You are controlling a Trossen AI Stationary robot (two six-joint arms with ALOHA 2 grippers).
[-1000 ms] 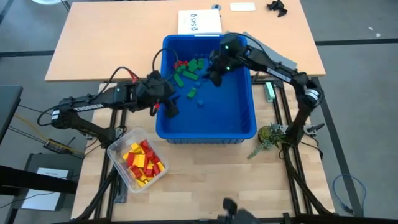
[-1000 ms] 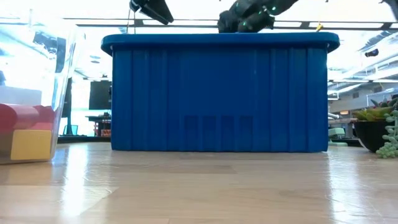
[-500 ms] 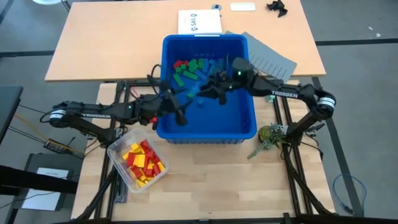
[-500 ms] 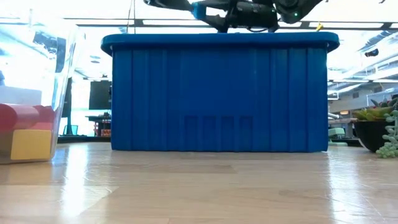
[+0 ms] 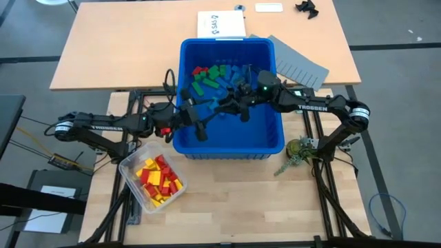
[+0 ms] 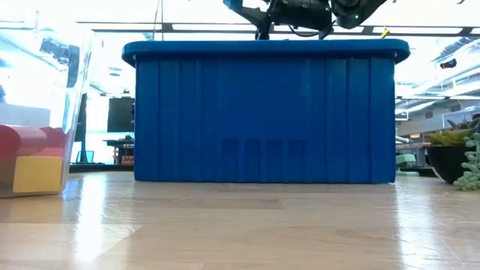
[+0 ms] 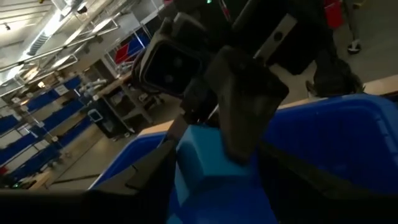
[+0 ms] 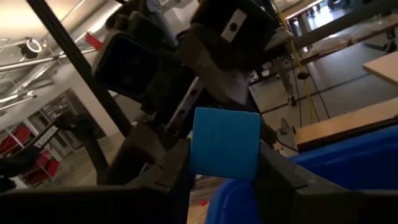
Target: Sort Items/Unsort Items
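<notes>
Above the middle of the blue bin (image 5: 227, 148), my left gripper (image 5: 207, 110) and my right gripper (image 5: 231, 103) point level at each other, tips meeting. A blue block (image 5: 219, 103) sits between them. It fills the gap of my right gripper only. Whether it is one block or two pressed together does not show. More green, red and blue items (image 5: 207, 79) lie on the bin floor at its far end. My left gripper has the blue block's near part (image 7: 211, 193) between its two fingers, reaching level from the table's left. The block is clear of the bin floor. My right gripper pinches the block's two side faces (image 8: 199, 149) between its fingers, level from the table's right; one of its fingers (image 7: 249, 106) lies over the block's far top.
A clear tub (image 5: 153, 180) of red and yellow blocks stands at the near left. Grey divider sheets (image 5: 300, 65) and a white sheet (image 5: 220, 24) lie beyond the bin. A small plant (image 5: 300, 151) stands at the bin's right. In the low view only my right gripper shows over the rim.
Both grippers have tipped up from pointing down into the bin to level. My right gripper has swung from the bin's far end toward the near left, and my left has moved toward the right. They now meet over the bin's middle with the blue block between them.
</notes>
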